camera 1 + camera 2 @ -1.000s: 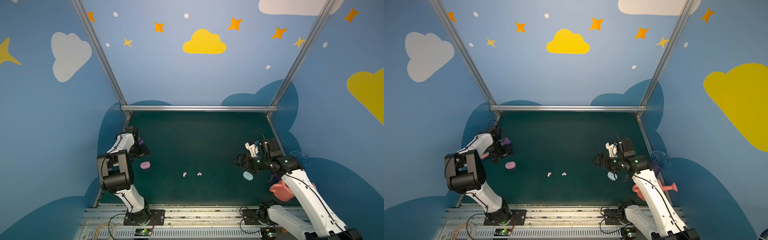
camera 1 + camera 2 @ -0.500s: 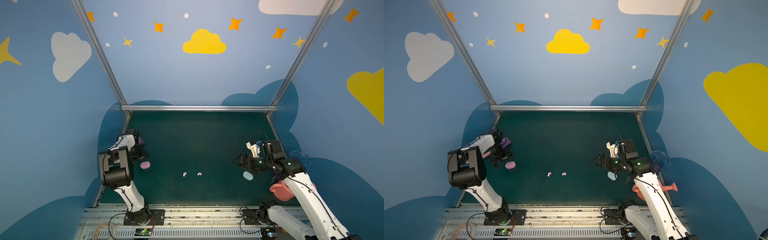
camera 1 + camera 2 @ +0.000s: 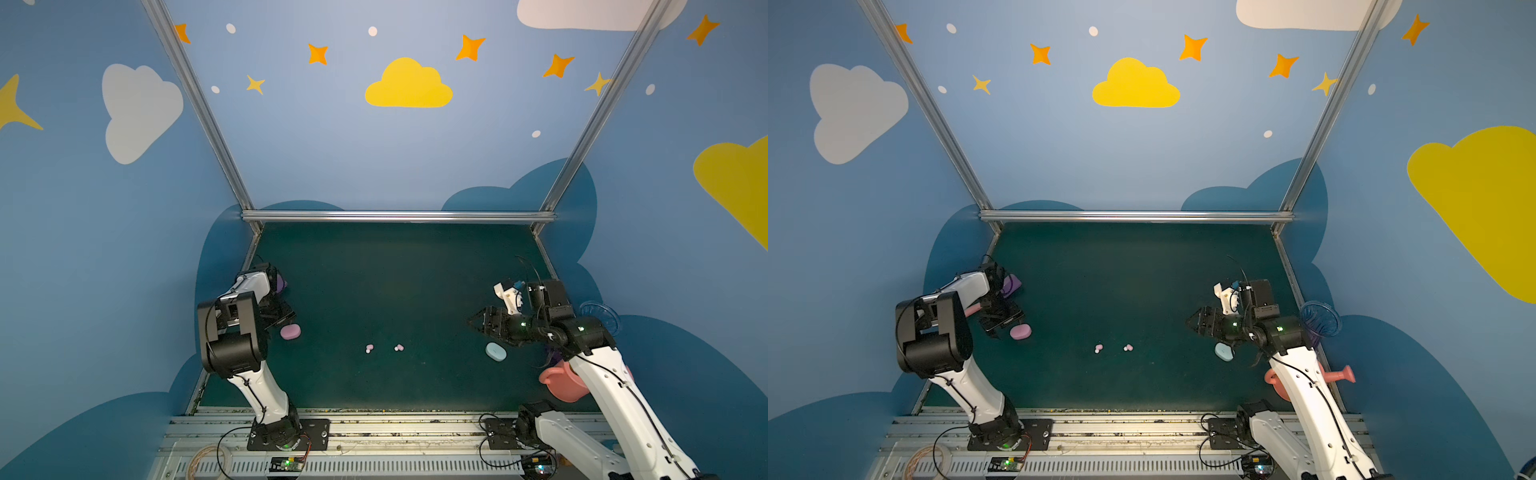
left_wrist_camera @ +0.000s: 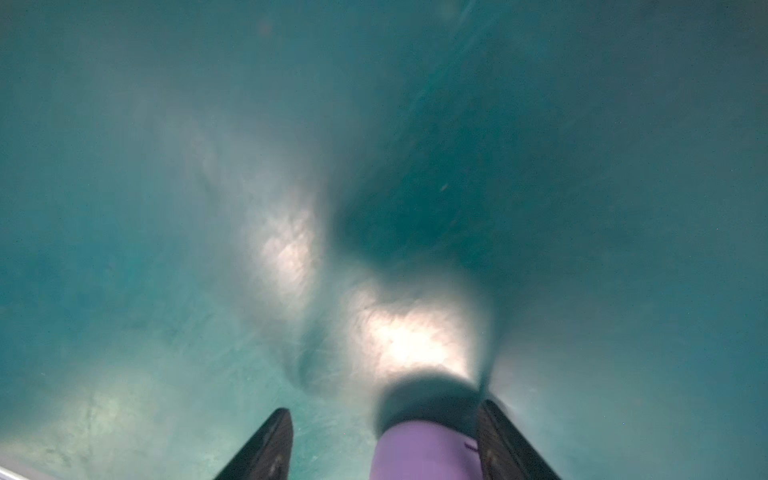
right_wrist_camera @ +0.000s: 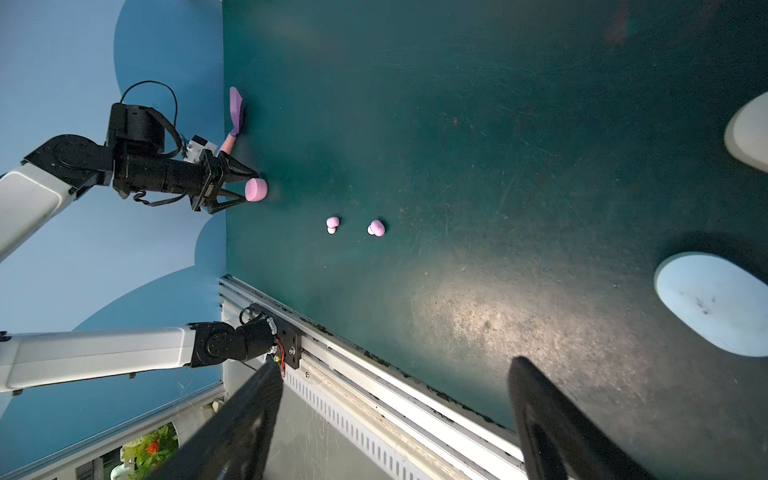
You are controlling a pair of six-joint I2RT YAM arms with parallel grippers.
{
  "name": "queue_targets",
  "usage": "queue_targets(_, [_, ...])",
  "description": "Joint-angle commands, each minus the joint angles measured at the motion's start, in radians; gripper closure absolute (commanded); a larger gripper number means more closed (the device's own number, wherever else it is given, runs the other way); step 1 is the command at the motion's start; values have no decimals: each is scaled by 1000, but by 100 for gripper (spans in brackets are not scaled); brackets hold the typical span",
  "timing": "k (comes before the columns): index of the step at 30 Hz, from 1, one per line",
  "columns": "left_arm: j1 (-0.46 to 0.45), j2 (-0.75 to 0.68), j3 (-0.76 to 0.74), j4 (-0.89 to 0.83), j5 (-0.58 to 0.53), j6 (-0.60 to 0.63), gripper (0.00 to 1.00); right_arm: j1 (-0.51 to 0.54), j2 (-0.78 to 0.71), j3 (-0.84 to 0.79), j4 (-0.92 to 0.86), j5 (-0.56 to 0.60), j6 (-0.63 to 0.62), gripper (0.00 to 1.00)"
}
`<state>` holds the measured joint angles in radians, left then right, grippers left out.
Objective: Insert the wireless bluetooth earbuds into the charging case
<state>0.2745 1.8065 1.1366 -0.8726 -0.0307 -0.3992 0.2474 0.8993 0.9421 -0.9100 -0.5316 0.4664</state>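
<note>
While the left gripper point(image 5: 251, 187) is straddling the pink charging case point(image 5: 258, 189), jaws part-open, not clamped, the two pink earbuds point(image 3: 369, 348) are lying loose mid-table to its right, about equally near either arm; the right gripper point(image 3: 478, 323) is hovering wide open, empty, by the pale blue case point(image 3: 496, 352).

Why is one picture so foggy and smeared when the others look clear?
Left wrist view: heavily blurred, the green mat shows only foggy glare patches, and a purplish object at the edge is soft. Right wrist view: sharp, the pink earbuds are crisp, with a bright light pool on the mat beside the pale blue case. Both top views: sharp and evenly lit.
</note>
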Motion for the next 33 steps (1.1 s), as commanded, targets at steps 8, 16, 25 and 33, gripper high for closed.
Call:
queue_targets(8, [5,-71,-75,-44,45,-11,38,-13,-20,11,-17,-31,-14,16])
queue_targets(16, [-3,-125,-145,-35,98,-38,40,-15,-37,10,-13,-28,-9,16])
queue_targets(25, [-34,-217,-219,16,177,-106,19,-16,-54,6,-14,-27,2,16])
queue_targets(33, [-53,-316,-267,14,234,-165,8,-17,-55,13,-19,-30,4,16])
